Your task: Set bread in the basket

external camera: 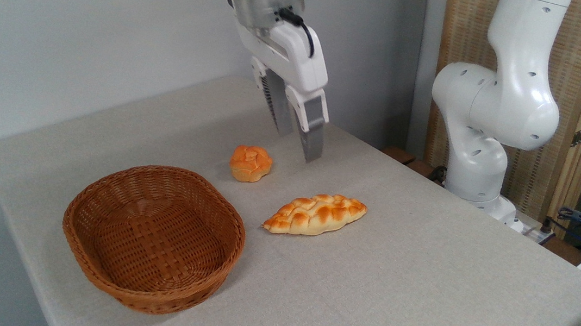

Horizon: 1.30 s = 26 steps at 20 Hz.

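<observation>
Approach step | my gripper [298, 145] hangs above the table, fingers fully open, holding nothing | bread [316, 214] lies just right of the empty basket [100, 201] | next, I judge: descend, straddle loaf

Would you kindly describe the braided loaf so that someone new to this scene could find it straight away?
Start at the big wicker basket near the table's front left edge, then look just to its right. There lies the bread, flat on the cloth, apart from the basket. Unlike the small round bun behind it, it is long, braided and pointed at both ends.
</observation>
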Motion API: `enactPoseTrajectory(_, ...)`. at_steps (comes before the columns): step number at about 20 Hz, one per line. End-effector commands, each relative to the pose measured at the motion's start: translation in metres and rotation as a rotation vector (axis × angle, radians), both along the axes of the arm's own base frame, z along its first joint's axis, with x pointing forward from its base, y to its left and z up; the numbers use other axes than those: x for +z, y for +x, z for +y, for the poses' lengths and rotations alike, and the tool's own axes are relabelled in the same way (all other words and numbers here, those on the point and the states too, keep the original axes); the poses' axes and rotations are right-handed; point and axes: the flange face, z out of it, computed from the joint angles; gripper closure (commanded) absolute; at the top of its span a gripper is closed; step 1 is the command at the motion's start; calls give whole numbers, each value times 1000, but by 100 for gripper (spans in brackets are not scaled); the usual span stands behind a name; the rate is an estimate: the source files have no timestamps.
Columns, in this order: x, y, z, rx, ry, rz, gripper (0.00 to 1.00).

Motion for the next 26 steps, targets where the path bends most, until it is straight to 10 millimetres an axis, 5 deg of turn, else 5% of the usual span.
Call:
enactPoseTrajectory(1,-29,-19,6,-55,7,-18,0)
enactPoseTrajectory(10,-127,-21,-26,-201,115,50,0)
enactPoseTrajectory(16,-162,-19,-36,-222,119,85,0)
enactPoseTrajectory(22,-164,-17,-37,-223,115,72,70)
enactPoseTrajectory(26,-164,-17,-36,-223,115,72,76)
